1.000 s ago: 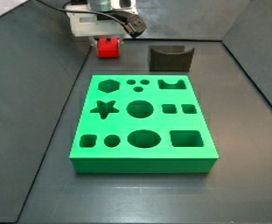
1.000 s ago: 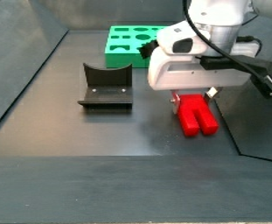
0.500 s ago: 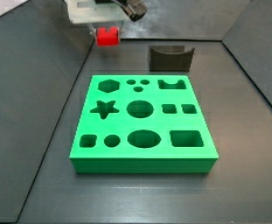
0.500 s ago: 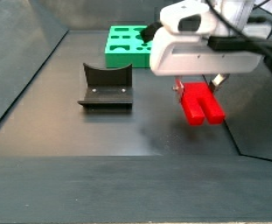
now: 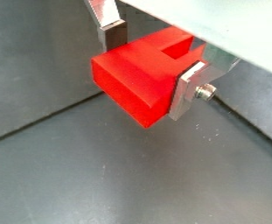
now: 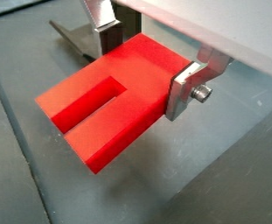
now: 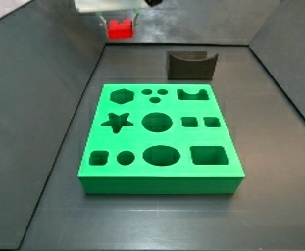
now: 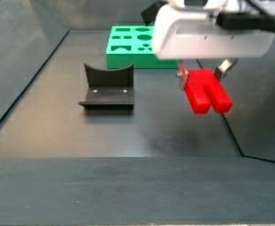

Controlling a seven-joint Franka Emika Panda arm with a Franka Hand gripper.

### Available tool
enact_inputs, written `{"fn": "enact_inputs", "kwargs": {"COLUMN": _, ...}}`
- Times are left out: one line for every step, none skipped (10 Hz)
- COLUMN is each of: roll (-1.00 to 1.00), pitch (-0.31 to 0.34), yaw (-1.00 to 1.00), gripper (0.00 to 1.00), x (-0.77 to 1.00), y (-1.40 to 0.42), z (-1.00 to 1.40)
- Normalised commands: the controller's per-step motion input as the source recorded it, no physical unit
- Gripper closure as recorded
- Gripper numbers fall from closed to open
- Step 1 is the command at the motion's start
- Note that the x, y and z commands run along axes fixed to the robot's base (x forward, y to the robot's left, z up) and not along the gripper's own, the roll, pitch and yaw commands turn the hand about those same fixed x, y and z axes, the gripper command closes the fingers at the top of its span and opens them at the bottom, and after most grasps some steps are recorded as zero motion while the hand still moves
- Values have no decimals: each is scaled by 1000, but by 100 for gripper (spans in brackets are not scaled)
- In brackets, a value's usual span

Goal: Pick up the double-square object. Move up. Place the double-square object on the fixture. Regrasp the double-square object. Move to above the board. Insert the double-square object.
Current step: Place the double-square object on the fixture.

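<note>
- The pincer (image 8: 202, 72) hangs in the air above the dark bench (image 8: 127, 132), its silver fingers (image 6: 191, 86) clenched on the double-square object (image 8: 204, 93) from two opposite sides.
- In a side view the double-square object (image 7: 120, 29) sits at about 12 o'clock of the frame, well apart from the board (image 7: 160, 138) at the centre.
- The fixture (image 7: 190, 65) stands on the bench beyond the board's far edge, at roughly 1 o'clock from the board's middle, with its curved notch facing up.
- In a side view the fixture (image 8: 106, 86) lies at 9 o'clock from the held piece, with bare bench between them; the board (image 8: 134, 43) is at 11 o'clock, partly hidden by the white pincer body.
- Nothing touches the red piece except the fingers.
- In a wrist view the piece (image 6: 112, 98) has its long axis running out from the fingers, its two prongs and the notch between them pointing away from the pincer.
- In a side view its free end slants down toward the bench.
</note>
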Motion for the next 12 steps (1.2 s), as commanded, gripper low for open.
{"fn": "enact_inputs", "kwargs": {"roll": 55, "pitch": 45, "yaw": -18, "gripper": 100, "x": -23, "y": 9, "z": 1000}}
{"fn": "enact_inputs", "kwargs": {"roll": 72, "pitch": 54, "yaw": -19, "gripper": 100, "x": -29, "y": 10, "z": 1000}}
{"fn": "enact_inputs", "kwargs": {"roll": 84, "pitch": 60, "yaw": -13, "gripper": 100, "x": -35, "y": 11, "z": 1000}}
{"fn": "enact_inputs", "kwargs": {"roll": 99, "pitch": 63, "yaw": -3, "gripper": 100, "x": -36, "y": 9, "z": 1000}}
{"fn": "enact_inputs", "kwargs": {"roll": 110, "pitch": 67, "yaw": 6, "gripper": 100, "x": -36, "y": 8, "z": 979}}
{"fn": "enact_inputs", "kwargs": {"roll": 117, "pitch": 75, "yaw": 18, "gripper": 100, "x": -31, "y": 6, "z": 812}}
{"fn": "enact_inputs", "kwargs": {"roll": 116, "pitch": 79, "yaw": 24, "gripper": 100, "x": -24, "y": 6, "z": 686}}
{"fn": "enact_inputs", "kwargs": {"roll": 113, "pitch": 82, "yaw": 27, "gripper": 100, "x": -18, "y": 7, "z": 558}}
{"fn": "enact_inputs", "kwargs": {"roll": 105, "pitch": 86, "yaw": 30, "gripper": 100, "x": -12, "y": 5, "z": 427}}
{"fn": "enact_inputs", "kwargs": {"roll": 91, "pitch": 88, "yaw": 28, "gripper": 100, "x": -6, "y": 5, "z": 245}}
{"fn": "enact_inputs", "kwargs": {"roll": -29, "pitch": 61, "yaw": -671, "gripper": 100, "x": 1000, "y": -293, "z": 97}}
{"fn": "enact_inputs", "kwargs": {"roll": -35, "pitch": 76, "yaw": -615, "gripper": 100, "x": 1000, "y": -287, "z": 59}}
